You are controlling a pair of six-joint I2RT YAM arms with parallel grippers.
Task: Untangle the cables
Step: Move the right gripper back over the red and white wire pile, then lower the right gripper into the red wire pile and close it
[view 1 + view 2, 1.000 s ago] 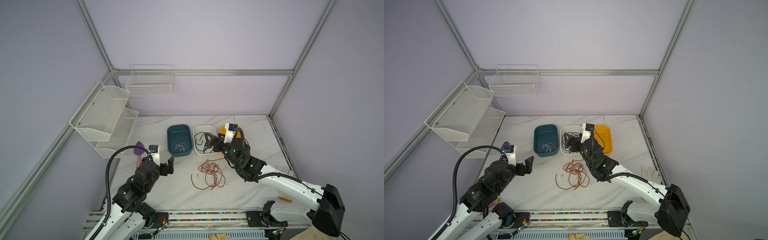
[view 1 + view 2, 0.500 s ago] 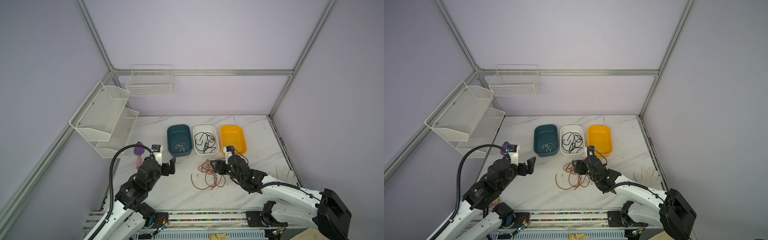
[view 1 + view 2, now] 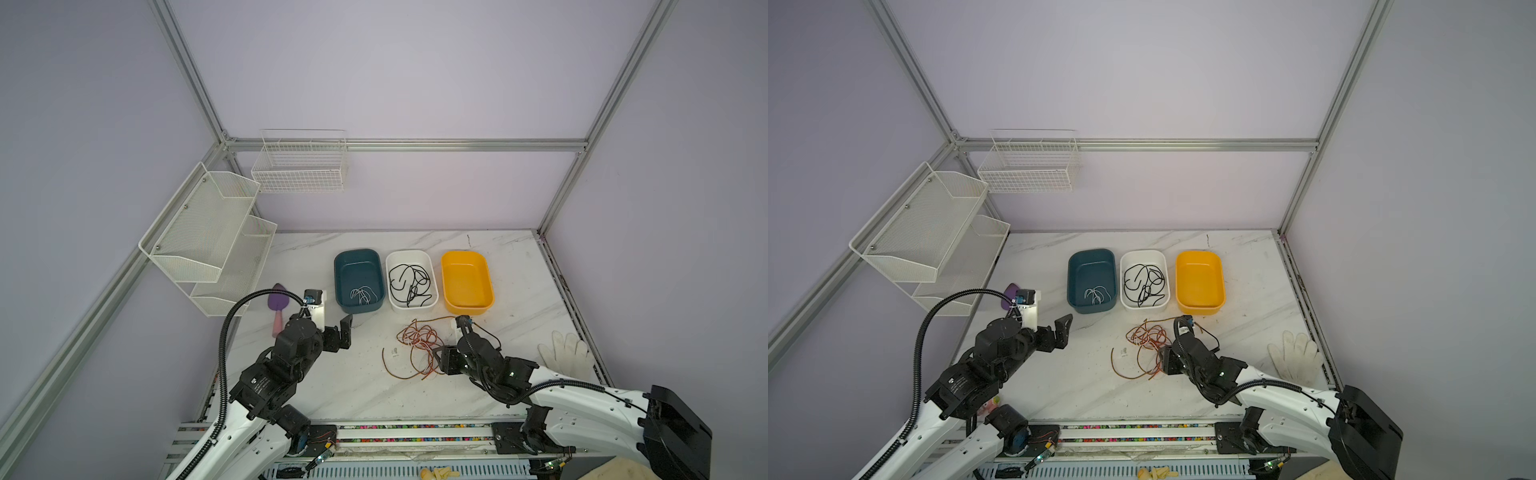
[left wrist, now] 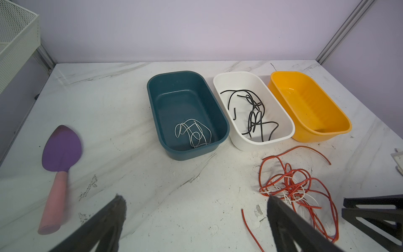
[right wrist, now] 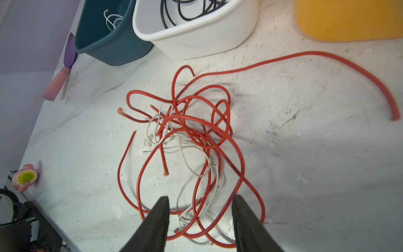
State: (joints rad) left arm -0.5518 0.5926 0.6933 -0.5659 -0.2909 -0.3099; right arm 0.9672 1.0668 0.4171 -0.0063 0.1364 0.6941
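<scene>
Seeing orange-red and white cable tangle (image 3: pixel 417 345) loose on table (image 3: pixel 353 382), just in front of white bin (image 3: pixel 413 308) and yellow bin (image 3: pixel 467 308). Got right gripper (image 5: pixel 199 198) at tangle's robot-side edge, jaws part-way apart, straddling red and white loops, nothing pinched. Left gripper (image 3: pixel 343 332) spread wide, empty, well apart from tangle. Also black cable (image 3: pixel 409 282) in white bin, white cable (image 3: pixel 363 295) in teal bin (image 3: pixel 359 310).

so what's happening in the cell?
Cable sorting, partway done. The right gripper sits low over the red and white tangle, jaws apart astride its strands, nothing gripped yet. The left gripper hangs open, empty. A white cable lies in the teal bin, black cables in the white bin; the orange bin is empty.
</scene>
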